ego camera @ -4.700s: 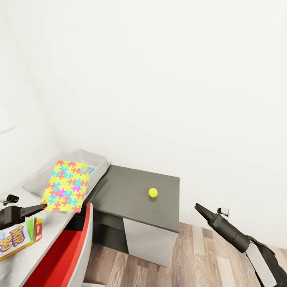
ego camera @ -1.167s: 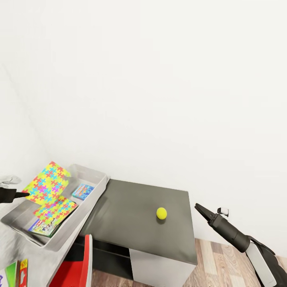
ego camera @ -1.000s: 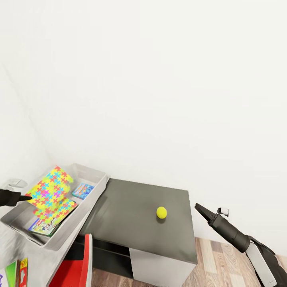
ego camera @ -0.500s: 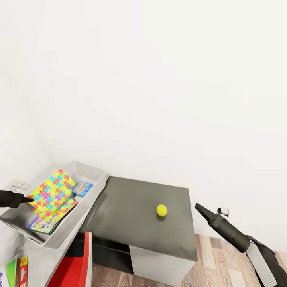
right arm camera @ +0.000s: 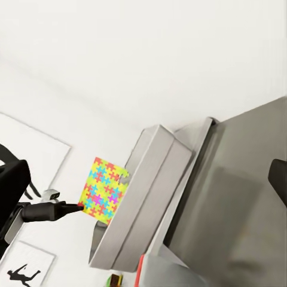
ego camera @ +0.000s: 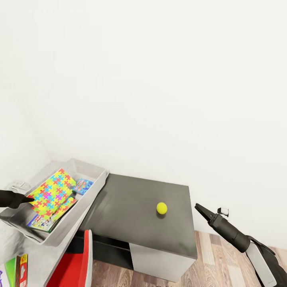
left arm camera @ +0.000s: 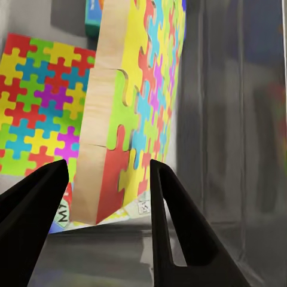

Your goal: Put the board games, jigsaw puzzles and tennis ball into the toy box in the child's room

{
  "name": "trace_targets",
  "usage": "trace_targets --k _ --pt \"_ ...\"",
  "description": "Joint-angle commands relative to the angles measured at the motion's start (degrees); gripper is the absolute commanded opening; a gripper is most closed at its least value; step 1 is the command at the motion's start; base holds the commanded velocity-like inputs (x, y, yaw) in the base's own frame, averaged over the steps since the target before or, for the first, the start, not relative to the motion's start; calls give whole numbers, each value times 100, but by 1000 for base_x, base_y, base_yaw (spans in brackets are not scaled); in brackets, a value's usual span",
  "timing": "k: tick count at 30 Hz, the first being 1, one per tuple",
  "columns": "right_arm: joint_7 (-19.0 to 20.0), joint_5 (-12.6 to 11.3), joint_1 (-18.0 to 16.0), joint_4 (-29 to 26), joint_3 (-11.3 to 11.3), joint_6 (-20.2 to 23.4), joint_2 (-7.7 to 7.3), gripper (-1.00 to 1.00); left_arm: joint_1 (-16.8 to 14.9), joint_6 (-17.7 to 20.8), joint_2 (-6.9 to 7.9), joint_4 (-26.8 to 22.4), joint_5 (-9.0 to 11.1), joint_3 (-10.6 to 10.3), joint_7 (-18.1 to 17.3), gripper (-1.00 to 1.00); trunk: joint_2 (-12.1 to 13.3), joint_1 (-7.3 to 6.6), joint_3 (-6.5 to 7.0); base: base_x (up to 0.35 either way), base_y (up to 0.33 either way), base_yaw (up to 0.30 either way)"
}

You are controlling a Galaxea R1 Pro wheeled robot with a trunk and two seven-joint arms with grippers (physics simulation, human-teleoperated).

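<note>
The light grey toy box (ego camera: 94, 187) sits on the white table (ego camera: 42, 255) at the left. In it one jigsaw puzzle (ego camera: 60, 208) lies flat over a game box (ego camera: 39, 222). The other jigsaw puzzle (ego camera: 51, 190) (left arm camera: 143, 89) leans tilted above it. My left gripper (ego camera: 30, 198) (left arm camera: 107, 164) is closed on that puzzle's lower corner. The tennis ball (ego camera: 161, 207) rests on the dark grey lower section (ego camera: 131, 215). My right gripper (ego camera: 199, 207) hovers open just off that section's right edge.
A small blue box (ego camera: 83, 185) lies at the toy box's far end. A colourful game box (ego camera: 16, 271) shows at the table's front edge, beside a red chair (ego camera: 71, 263). White wall is close behind, with wood floor (ego camera: 231, 267) to the right.
The tilted puzzle has sunk from above the toy box down into it, leaning over the flat puzzle. The left gripper followed it down. The right arm and ball have not moved.
</note>
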Motion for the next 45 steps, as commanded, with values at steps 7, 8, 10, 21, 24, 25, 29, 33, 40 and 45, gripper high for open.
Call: trace_targets --k 7,8,10,21,24,25,29,33,40,45 --pt "-1 -35 -4 0 -1 40 -2 100 -7 26 -6 49 -55 12 -55 -100 -12 3 -77 0 0 0" --pt "-2 -35 -4 0 0 40 -2 100 -7 23 -6 52 -56 12 -55 -100 -12 3 -86 0 0 0" --pt "-2 -35 -4 0 -4 40 -2 100 -7 22 -6 54 -57 12 -55 -100 -12 3 -105 0 0 0" --pt "-2 -35 -4 0 -6 40 -2 100 -7 26 -6 56 -65 12 -55 -100 -12 3 -208 0 0 0" --pt "-2 -35 -4 0 -6 43 -4 100 -8 27 -6 56 -66 12 -55 -100 -12 3 -235 0 0 0" --pt "-2 -35 -4 0 -6 45 -7 100 -10 27 -6 56 -66 12 -55 -100 -12 3 -245 0 0 0" --pt "-2 -35 -4 4 -7 48 -9 100 -8 25 -6 56 -66 12 -55 -100 -12 3 -282 0 0 0" --pt "-2 -39 -4 7 -3 44 -62 100 -7 25 -6 56 -66 12 -57 -100 -12 3 -319 0 0 0" --pt "6 -51 -3 9 2 40 -173 100 -9 26 -6 56 -66 12 -64 -100 -12 3 -352 0 0 0" --pt "7 -52 -4 9 2 40 -189 100 -8 26 -6 56 -59 12 -64 -100 -12 3 -354 0 0 0"
